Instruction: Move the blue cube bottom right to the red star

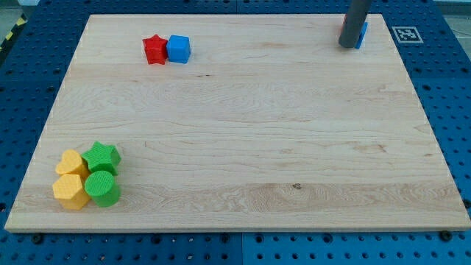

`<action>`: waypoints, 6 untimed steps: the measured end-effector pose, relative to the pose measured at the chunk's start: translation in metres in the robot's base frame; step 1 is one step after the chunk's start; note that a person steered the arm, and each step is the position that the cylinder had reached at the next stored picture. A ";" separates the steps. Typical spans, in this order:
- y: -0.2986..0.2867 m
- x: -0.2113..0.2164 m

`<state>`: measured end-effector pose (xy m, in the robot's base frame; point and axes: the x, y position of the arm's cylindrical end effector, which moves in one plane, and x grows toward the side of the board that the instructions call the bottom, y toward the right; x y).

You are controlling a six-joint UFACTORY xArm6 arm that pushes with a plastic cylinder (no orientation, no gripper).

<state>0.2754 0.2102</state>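
Camera view had my tip (346,46) at the view's top right, near the board's top edge. No gripper on this rig, just the rod, so nothing was held; the tip only rested at board height. It stood right against a partly hidden pair of blocks: a red sliver (342,28) on the rod's left and a blue block (362,34) on its right. Shapes couldn't be made out, the rod covered most of them. Whether the tip touched them I couldn't tell.

The blue cube (178,48) sat at the view's top left, touching the right side of the red star (154,50), roughly level with it. So it was beside the star, not yet down-and-right of it. My read: it needed a short shove toward the view's bottom, probably from its top face. Room above it was tight, since the board's top edge was near, so the tip would have had to slip in between edge and cube without clipping the star.

The tip was well apart from the cube, with bare wooden board (243,132) between, so the transit path looked open. Below the cube there was plenty of free board.

Other blocks were clustered at the view's bottom left, well clear: yellow heart (71,162), green star (101,156), yellow hexagon-like block (70,191), green cylinder (102,189). All packed touching, near the board's left and bottom edges.
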 end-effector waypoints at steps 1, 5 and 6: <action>0.001 -0.001; -0.267 -0.021; -0.267 -0.021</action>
<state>0.2545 -0.0569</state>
